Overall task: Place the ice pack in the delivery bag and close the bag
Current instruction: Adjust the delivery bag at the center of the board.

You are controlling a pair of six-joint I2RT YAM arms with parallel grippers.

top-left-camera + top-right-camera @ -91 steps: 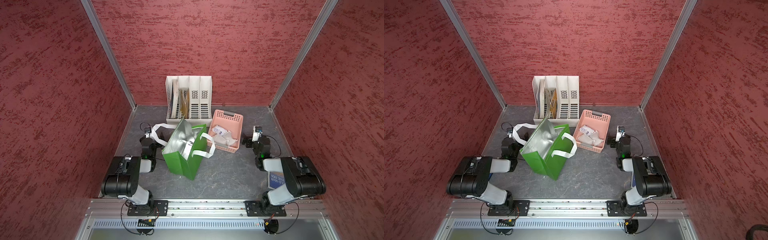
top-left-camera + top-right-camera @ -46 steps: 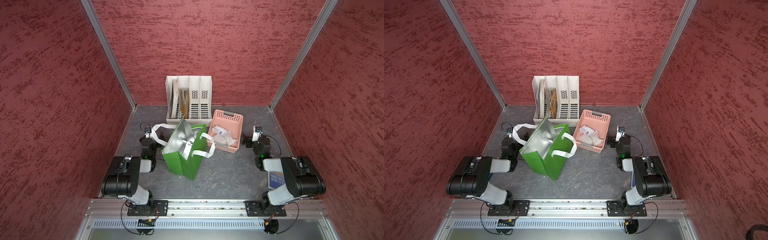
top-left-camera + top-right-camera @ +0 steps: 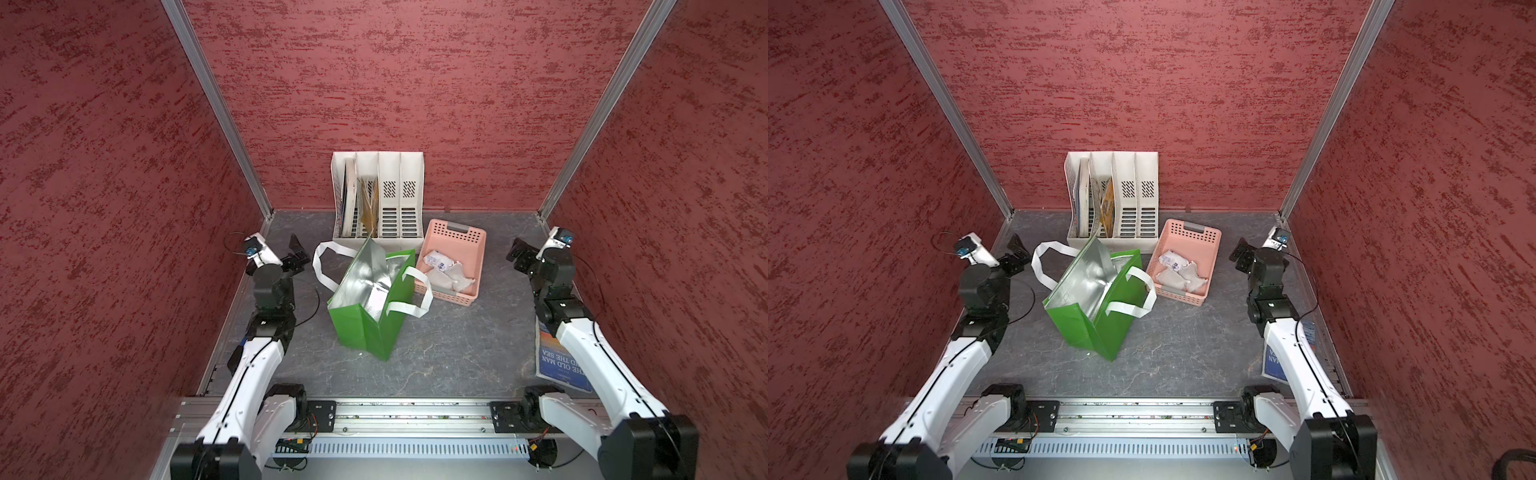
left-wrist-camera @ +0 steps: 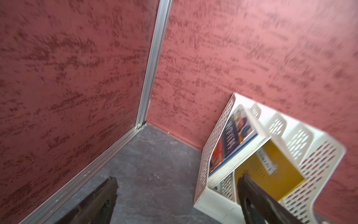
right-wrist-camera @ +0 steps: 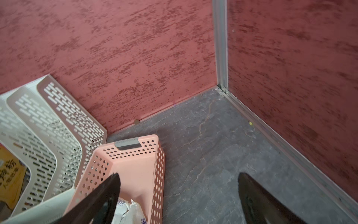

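top views, bag: delivery bag (image 3: pixel 365 328) stands mid-floor, green, mouth gaping, silver foil lining showing. Only foil can be seen inside.
top views, handles: white strap handles (image 3: pixel 328 266), one flopped out to the far left, one hanging over the right side.
top views, ice packs: white ice packs (image 3: pixel 446 270) heaped in the pink basket (image 3: pixel 455 232), just right of the bag. There's dark print on the top one, too small to read.
top views, bag vs basket: bag's right handle overlaps the basket edge in both top views; can't tell if they touch.
top views, organizer: white file organizer (image 3: pixel 390 195) against the far wall, behind the bag. Books and papers in its two left slots.
top views, book: blue book (image 3: pixel 559 361) flat at near right, partly under the right arm. Cover reads "THE OLD MAN AND THE SEA".
top views, left gripper: left gripper (image 3: pixel 300 253) sits left of the bag, near the flopped handle. Fingers spread, nothing between them.
top views, right gripper: right gripper (image 3: pixel 518 251) sits right of the basket, apart from it. Fingers spread, nothing between them.
left wrist, fingers: both dark fingers (image 4: pixel 100 201) wide apart, only the left one over bare grey floor (image 4: pixel 155 164).
left wrist, writing: organizer holds a blue-and-red paperback (image 4: pixel 232 139), title blurred. Next to it is a yellow packet (image 4: pixel 275 174) with a white label, unreadable.
right wrist, fingers: fingers (image 5: pixel 100 197) wide apart, one crossing the basket in view.
right wrist, writing: blue print on an ice pack, cut off at the frame edge. Dark CJK characters on the yellow packet in the organizer, not legible.
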